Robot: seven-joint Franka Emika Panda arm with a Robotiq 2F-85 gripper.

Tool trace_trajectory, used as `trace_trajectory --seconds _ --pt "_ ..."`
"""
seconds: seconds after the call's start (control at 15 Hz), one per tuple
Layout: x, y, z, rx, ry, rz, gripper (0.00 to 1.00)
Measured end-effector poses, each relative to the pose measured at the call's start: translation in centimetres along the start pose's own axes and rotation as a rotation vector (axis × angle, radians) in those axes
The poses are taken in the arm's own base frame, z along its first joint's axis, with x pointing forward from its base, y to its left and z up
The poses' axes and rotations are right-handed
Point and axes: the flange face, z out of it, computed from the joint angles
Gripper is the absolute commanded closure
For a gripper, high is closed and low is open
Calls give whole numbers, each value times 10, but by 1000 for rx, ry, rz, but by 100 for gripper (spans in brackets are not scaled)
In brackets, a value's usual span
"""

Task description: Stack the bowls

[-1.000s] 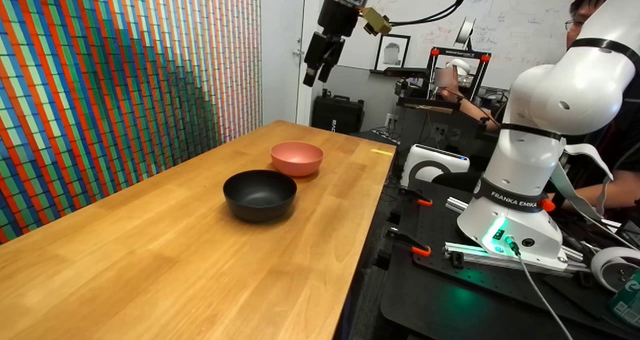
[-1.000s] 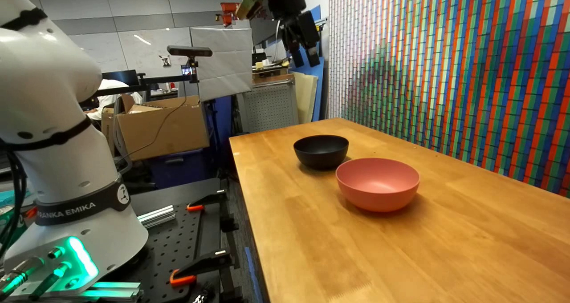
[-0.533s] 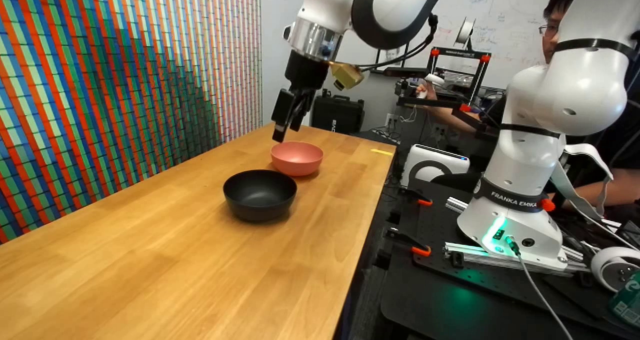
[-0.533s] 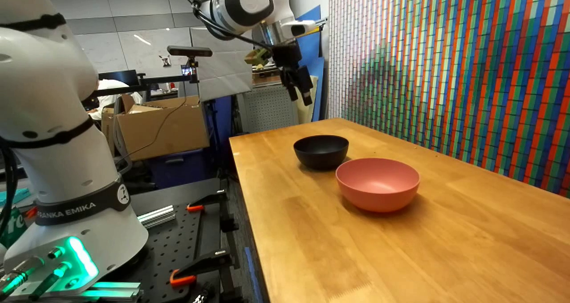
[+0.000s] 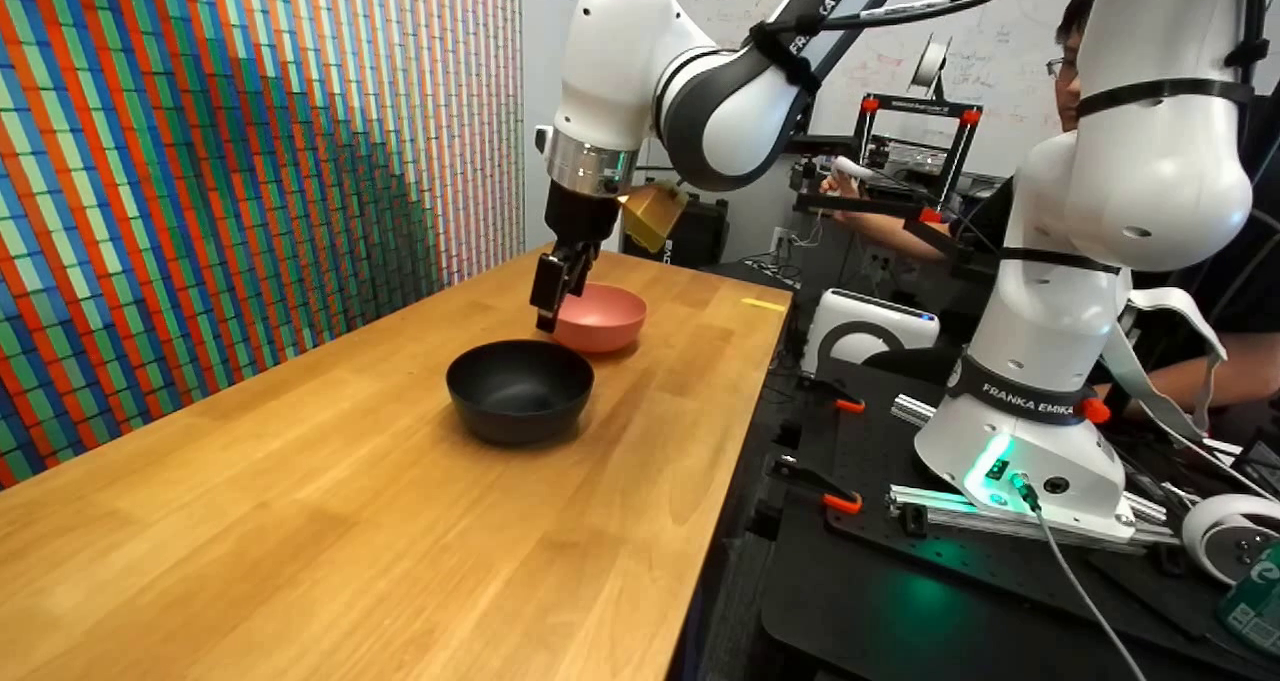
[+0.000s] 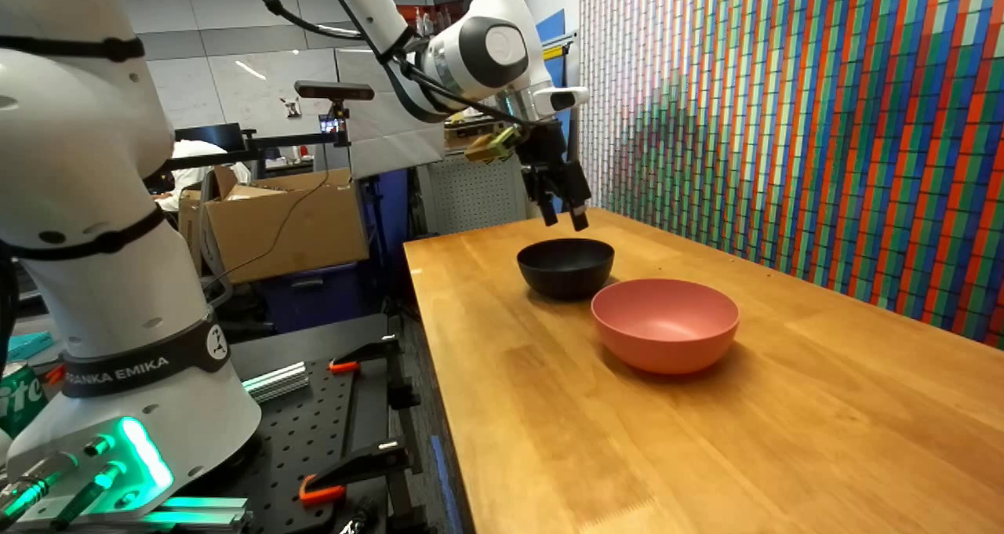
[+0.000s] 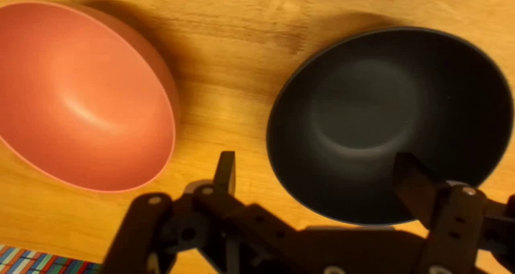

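Observation:
The black bowl [image 5: 518, 396] stands upright on the wooden table, also seen in an exterior view [image 6: 566, 269] and on the right of the wrist view [image 7: 364, 105]. The salmon-red bowl [image 5: 603, 323] stands upright close by, with a small gap between them in the wrist view [image 7: 92, 97]; it also shows in an exterior view [image 6: 665, 326]. My gripper [image 5: 562, 306] is open and empty, above the bowls' height. In the wrist view [image 7: 316, 154] one finger overlaps the black bowl's inside and the other is over the table between the bowls. In an exterior view [image 6: 565, 224] the fingertips appear just above the black bowl.
The wooden table [image 5: 330, 521] runs along a wall of coloured tiles [image 5: 250, 161]. A yellow tape strip [image 5: 763, 304] lies near the table's edge. The robot base [image 5: 1020, 451] stands on a black cart beside the table.
My arm has come down from high above the table toward the bowls, and the gripper is now much lower. Both bowls have stayed in place.

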Motion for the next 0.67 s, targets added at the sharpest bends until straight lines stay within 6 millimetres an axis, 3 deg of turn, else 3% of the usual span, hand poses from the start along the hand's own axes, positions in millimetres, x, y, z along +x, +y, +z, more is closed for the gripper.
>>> trace_trajectory --seconds 0.2,0.47,0.53,0.6,0.67 --pt "7 8 21 -36 -9 -1 0" --pt "-5 5 57 -55 -63 19 0" --pt "-9 7 67 -60 -76 25 25" --pt "-13 8 77 -64 -87 29 26" --pt "-16 10 86 -65 -93 34 35"
